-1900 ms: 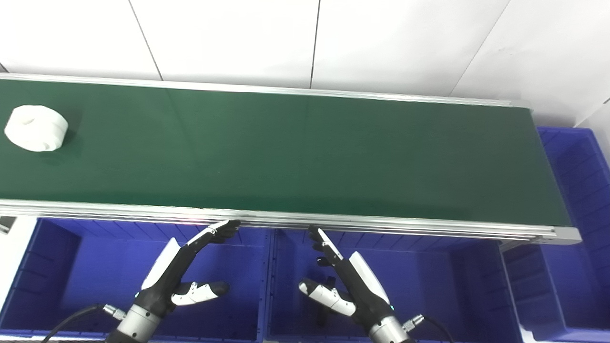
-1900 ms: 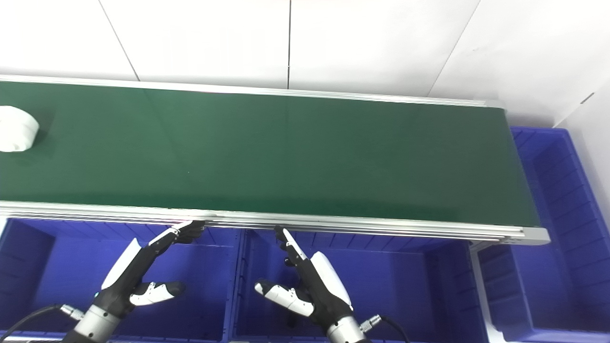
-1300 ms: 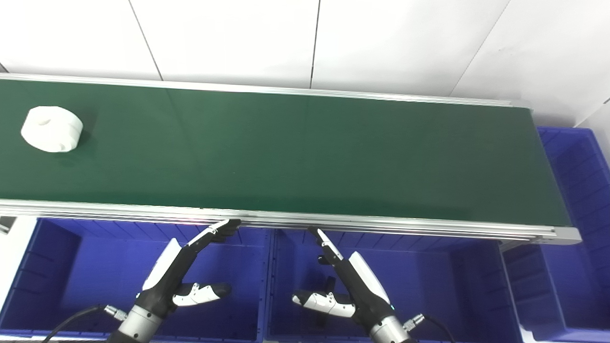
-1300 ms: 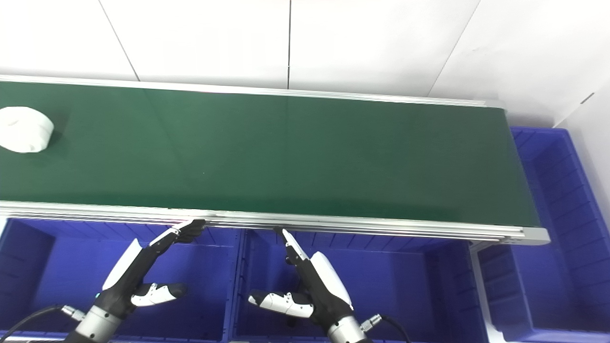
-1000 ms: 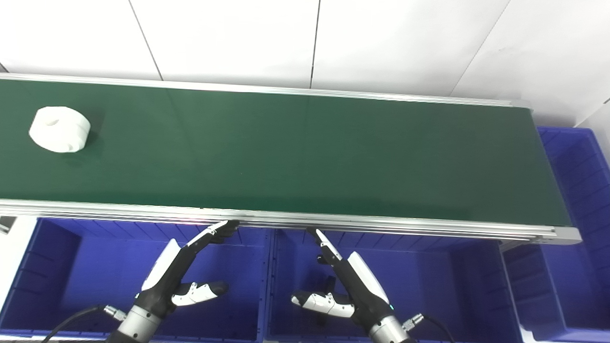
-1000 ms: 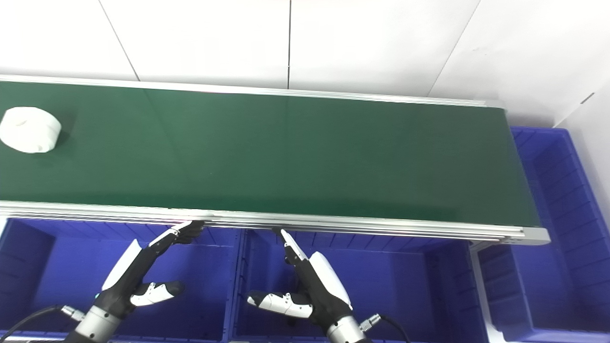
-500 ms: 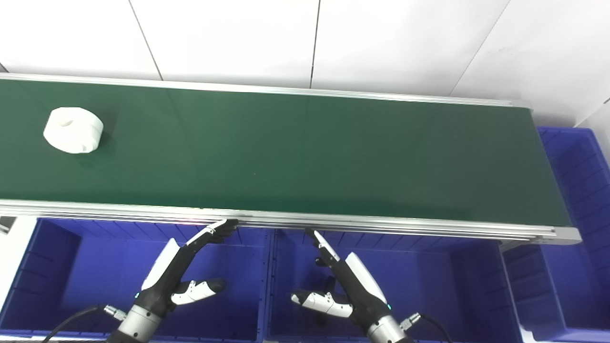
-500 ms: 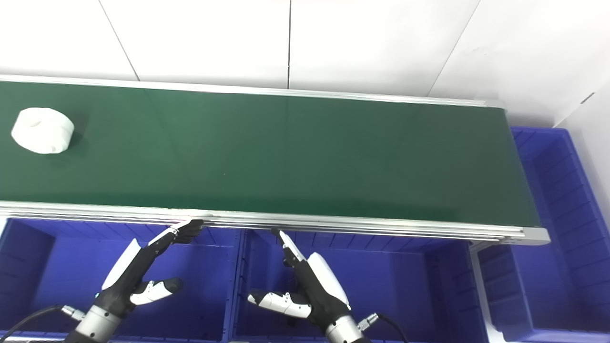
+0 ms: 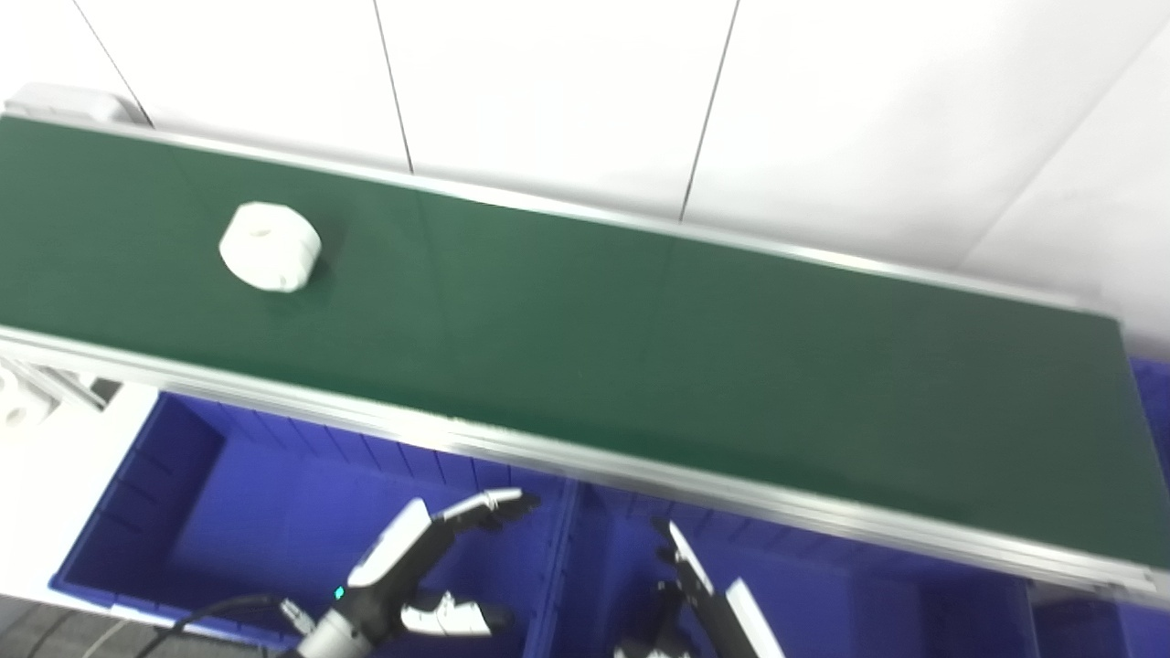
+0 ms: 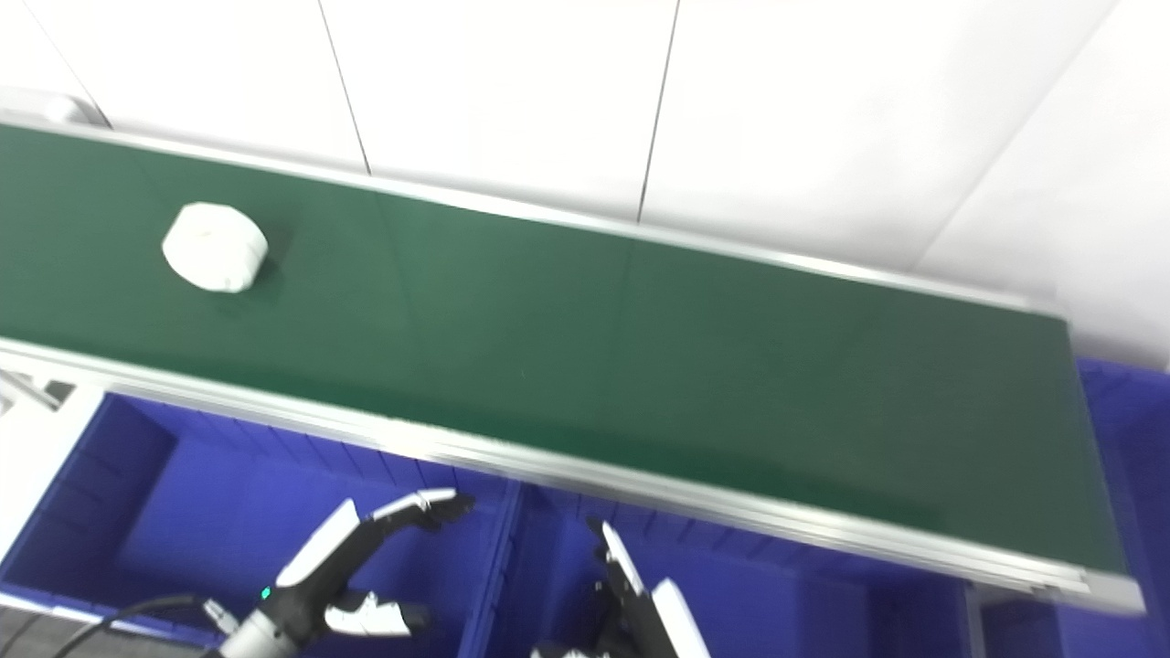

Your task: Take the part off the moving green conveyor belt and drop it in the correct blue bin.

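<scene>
A white round part with a hole in its top lies on the left stretch of the green conveyor belt. My left hand hovers open over the left blue bin, below the belt's near rail and well right of and below the part. My right hand is open over the middle blue bin, its lower half cut off by the picture's bottom edge. Neither hand holds anything.
An aluminium rail runs along the belt's near edge, above the bins. A third blue bin shows at the belt's right end. White wall panels stand behind the belt. A white block sits at the far left.
The camera has swung left and tilted, so the whole picture shifted. The white part has travelled right along the belt. Both hands stay open, low over their bins.
</scene>
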Available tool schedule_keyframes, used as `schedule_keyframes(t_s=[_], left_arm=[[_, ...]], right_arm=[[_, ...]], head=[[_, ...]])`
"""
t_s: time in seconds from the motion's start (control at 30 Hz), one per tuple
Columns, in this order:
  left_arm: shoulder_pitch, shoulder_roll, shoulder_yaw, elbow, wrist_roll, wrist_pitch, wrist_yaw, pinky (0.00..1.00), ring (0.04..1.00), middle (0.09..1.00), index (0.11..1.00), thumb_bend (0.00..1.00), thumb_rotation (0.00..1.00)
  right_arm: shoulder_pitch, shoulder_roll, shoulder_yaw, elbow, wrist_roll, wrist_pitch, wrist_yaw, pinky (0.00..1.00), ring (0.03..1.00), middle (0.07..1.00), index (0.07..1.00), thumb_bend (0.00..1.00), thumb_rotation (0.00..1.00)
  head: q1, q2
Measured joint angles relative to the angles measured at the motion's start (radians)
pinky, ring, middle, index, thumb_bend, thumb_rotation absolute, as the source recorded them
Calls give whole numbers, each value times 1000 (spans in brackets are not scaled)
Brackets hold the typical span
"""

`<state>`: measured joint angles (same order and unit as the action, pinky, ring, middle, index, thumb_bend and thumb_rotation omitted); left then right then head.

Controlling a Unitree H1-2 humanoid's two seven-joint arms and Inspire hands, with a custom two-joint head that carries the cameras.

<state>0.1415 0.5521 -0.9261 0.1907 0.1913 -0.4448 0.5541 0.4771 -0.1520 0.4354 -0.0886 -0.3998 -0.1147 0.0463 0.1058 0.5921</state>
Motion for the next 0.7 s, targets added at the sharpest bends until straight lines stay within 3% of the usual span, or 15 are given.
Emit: schedule_keyframes(t_s=[0.13,0.47,0.7], left_arm=[[-13,0,-23,20,0,0,18,694,769,807,801,863,780],[-39,4,-74,46,2,0,78,670,752,789,782,834,769],[-50,25,-72,-17,17,0,134,638,727,765,758,827,784]], right_arm=[[-8,4,-3,49,-3,-18,-17,796,943,1000,1000,963,771],[-28,23,-4,87,-2,-45,-25,752,921,982,1000,964,763],[-39,28,-5,117,-2,-53,-40,727,904,972,1000,952,763]], head=[[-15,-41],[-44,-74],[-43,-121]])
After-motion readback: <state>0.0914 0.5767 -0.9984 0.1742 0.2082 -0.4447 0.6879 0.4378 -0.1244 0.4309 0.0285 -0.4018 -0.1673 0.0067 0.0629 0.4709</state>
